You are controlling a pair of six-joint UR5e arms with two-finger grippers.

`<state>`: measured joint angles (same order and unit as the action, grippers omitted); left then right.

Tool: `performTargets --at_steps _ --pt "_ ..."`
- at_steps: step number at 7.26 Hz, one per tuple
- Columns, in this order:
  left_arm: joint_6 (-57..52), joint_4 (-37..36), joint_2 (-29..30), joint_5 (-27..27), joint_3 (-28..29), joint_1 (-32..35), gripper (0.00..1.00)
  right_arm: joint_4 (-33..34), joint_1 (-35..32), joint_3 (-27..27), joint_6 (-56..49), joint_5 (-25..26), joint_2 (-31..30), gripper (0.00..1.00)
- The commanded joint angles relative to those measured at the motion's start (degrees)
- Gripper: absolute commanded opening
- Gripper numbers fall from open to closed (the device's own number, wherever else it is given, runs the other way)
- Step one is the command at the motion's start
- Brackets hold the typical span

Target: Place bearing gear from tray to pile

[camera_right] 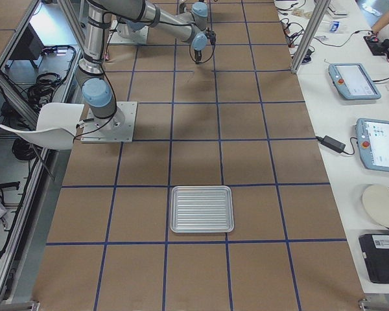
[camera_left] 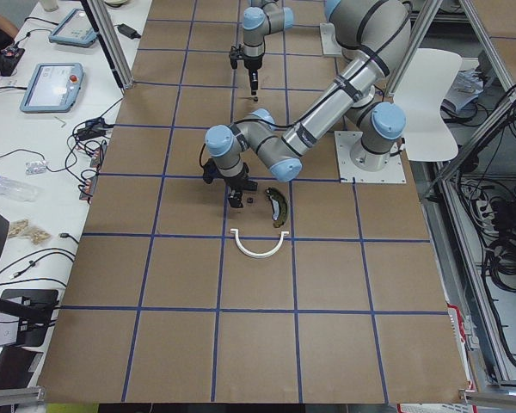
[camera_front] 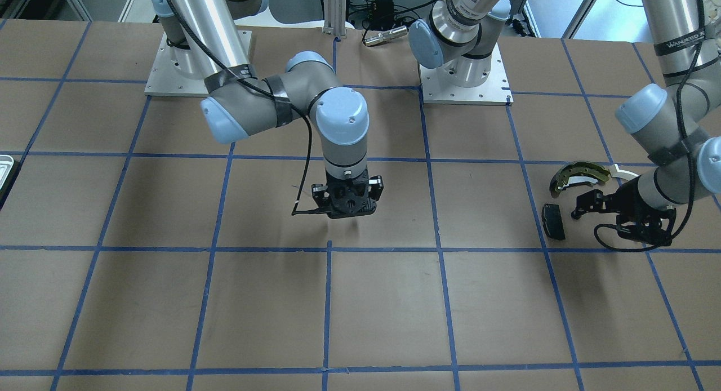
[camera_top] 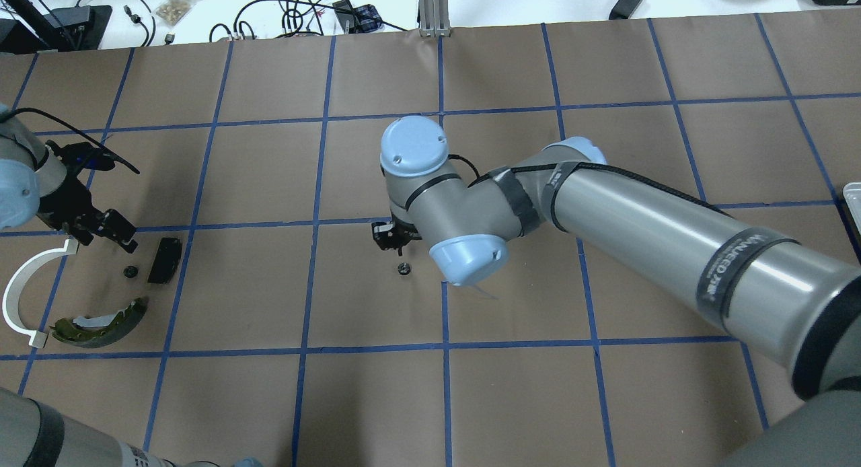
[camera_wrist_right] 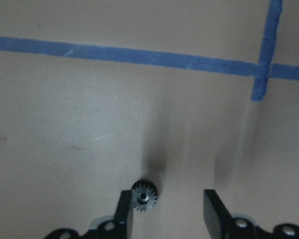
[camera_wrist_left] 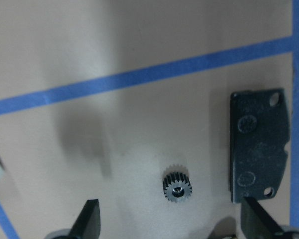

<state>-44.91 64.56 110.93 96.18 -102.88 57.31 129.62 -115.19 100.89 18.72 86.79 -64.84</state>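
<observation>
A small dark toothed bearing gear (camera_wrist_right: 143, 195) lies on the brown table at the inner side of one finger of my right gripper (camera_wrist_right: 169, 209). That gripper is open and low over the table's middle (camera_top: 393, 239); the gear shows just below it (camera_top: 403, 268). A second gear (camera_wrist_left: 177, 186) lies in the pile between the open jaws of my left gripper (camera_wrist_left: 172, 221), beside the black pad (camera_wrist_left: 259, 144). The pile holds the olive-gold brake shoe (camera_top: 101, 319), the white half-ring (camera_top: 20, 299) and the pad (camera_top: 165, 260). The ridged silvery tray (camera_right: 201, 208) is empty.
The tray shows only as a sliver at the picture's edge in the overhead view (camera_top: 853, 204) and in the front view (camera_front: 5, 171). The table is brown paper with a blue tape grid. The arm bases (camera_front: 464, 81) stand at the robot's side.
</observation>
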Motion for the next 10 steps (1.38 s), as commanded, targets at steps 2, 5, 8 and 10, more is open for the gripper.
performTargets --at_steps 2,5,8,10 --pt "11.03 8.74 -2.47 -3.45 8.65 14.18 1.00 -11.72 19.93 -0.87 -20.50 -0.57 -13.08 1.00" --pt "32.96 7.43 -0.90 -8.15 8.23 32.01 1.00 -39.61 24.40 -19.69 -20.92 4.23 -17.43 1.00" --pt "47.60 -0.65 1.82 -9.78 4.81 44.61 1.00 -48.67 22.56 -22.51 -20.12 4.52 -21.46 1.00" --pt "52.88 -9.06 4.19 -11.01 -0.45 49.37 1.00 -35.52 22.73 -17.76 -18.64 3.65 -21.65 1.00"
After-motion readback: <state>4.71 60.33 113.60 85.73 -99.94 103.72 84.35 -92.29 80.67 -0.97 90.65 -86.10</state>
